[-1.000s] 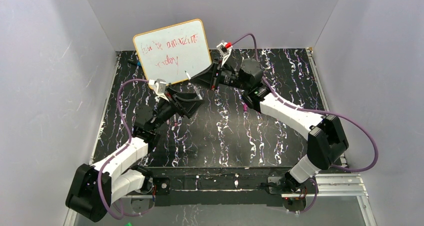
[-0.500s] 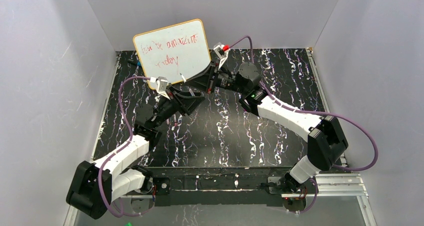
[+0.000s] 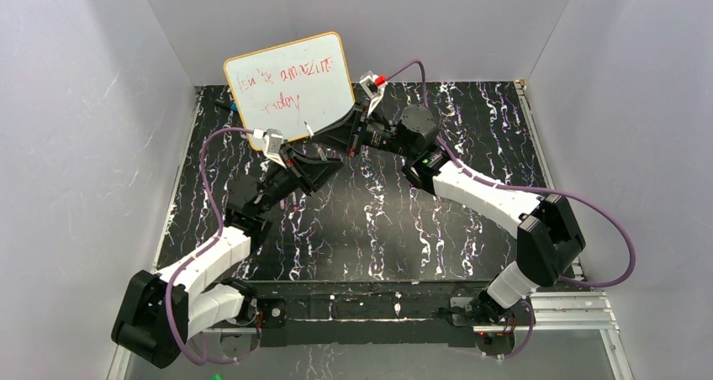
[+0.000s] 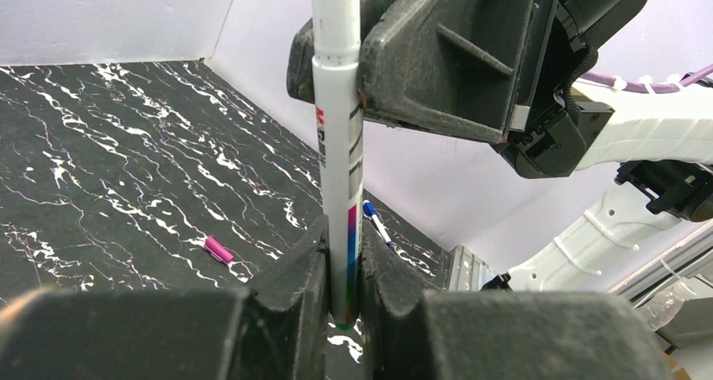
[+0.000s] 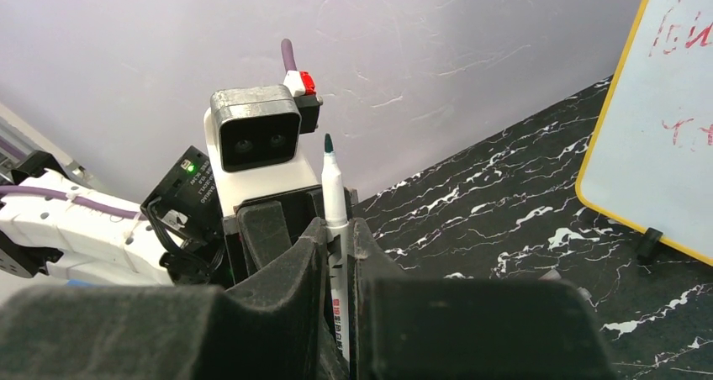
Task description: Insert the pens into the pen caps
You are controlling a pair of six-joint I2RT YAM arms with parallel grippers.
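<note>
Above the far part of the black marbled table (image 3: 378, 229), just in front of the whiteboard (image 3: 290, 86), both grippers meet on one white pen (image 4: 336, 145). The left gripper (image 4: 343, 258) has its fingers pressed closed on the pen's green end. The right gripper (image 5: 338, 237) is clamped on the body further along, and the dark tip stays free. One pink cap (image 4: 219, 250) lies on the table, well apart from the pen.

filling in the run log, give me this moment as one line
left gripper: shut on white pen, green end | right gripper: shut on white pen | pen cap: lying on table
</note>
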